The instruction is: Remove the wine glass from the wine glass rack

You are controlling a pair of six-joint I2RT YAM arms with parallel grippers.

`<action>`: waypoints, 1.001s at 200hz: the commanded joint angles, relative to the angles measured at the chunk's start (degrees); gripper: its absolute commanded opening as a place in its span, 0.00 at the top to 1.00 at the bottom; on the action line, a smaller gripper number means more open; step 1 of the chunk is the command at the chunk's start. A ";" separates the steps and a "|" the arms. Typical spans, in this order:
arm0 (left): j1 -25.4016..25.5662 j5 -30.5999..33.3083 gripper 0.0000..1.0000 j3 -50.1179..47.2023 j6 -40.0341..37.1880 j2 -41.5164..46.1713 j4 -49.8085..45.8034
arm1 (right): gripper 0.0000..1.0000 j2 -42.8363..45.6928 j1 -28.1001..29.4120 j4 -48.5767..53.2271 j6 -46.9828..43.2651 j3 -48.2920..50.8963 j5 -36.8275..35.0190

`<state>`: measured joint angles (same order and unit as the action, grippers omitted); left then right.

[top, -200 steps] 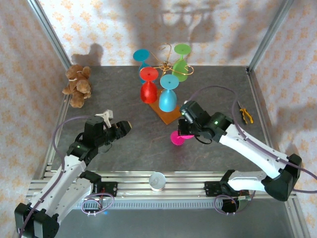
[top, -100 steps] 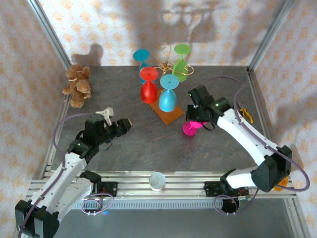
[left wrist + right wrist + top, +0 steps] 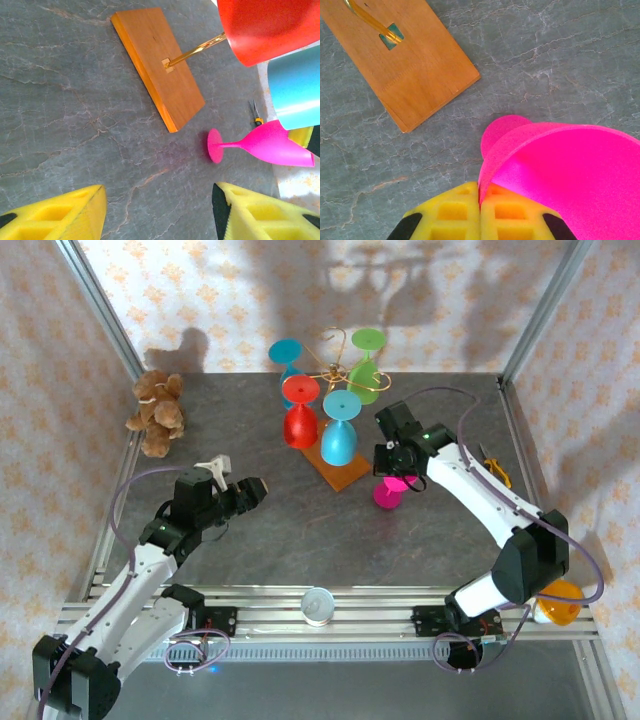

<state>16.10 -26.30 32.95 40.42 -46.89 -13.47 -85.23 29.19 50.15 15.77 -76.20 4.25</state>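
My right claw [image 3: 480, 194] is clamped on the rim of the pink wine glass [image 3: 560, 170], which is off the rack [image 3: 334, 371] and sits low over the desk [image 3: 280, 530], just beside the near corner of the rack's wooden base [image 3: 156, 62] (I cannot tell whether its foot touches the desk). My left claw [image 3: 158, 210] hovers with its yellow fingers apart and nothing between them, well to the left of the base. Red [image 3: 300, 425], blue [image 3: 338, 440] and green [image 3: 366, 386] glasses hang bowl-down from the rack's wire arms.
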 commanded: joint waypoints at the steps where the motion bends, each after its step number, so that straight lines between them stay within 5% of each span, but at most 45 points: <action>1: -0.19 0.99 0.42 0.27 -0.50 -0.13 2.40 | 0.99 -0.55 -0.19 0.23 -0.65 -1.25 -1.73; 67: -0.19 1.13 0.42 0.58 -0.64 -0.29 2.05 | 0.90 -2.25 -0.16 -0.40 -0.30 -1.13 -0.87; 146: -0.19 0.98 0.41 0.71 -0.43 -0.30 2.45 | 0.65 -0.32 -0.19 0.48 -0.11 -3.54 -0.57; 200: -0.19 0.36 0.41 3.64 -0.52 -0.27 2.01 | 0.62 5.95 -1.17 1.10 1.17 -5.84 2.77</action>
<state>16.10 -26.30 33.21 40.42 -47.07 -12.60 -83.81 29.02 50.15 15.86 -79.61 5.54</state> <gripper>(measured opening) 0.587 0.384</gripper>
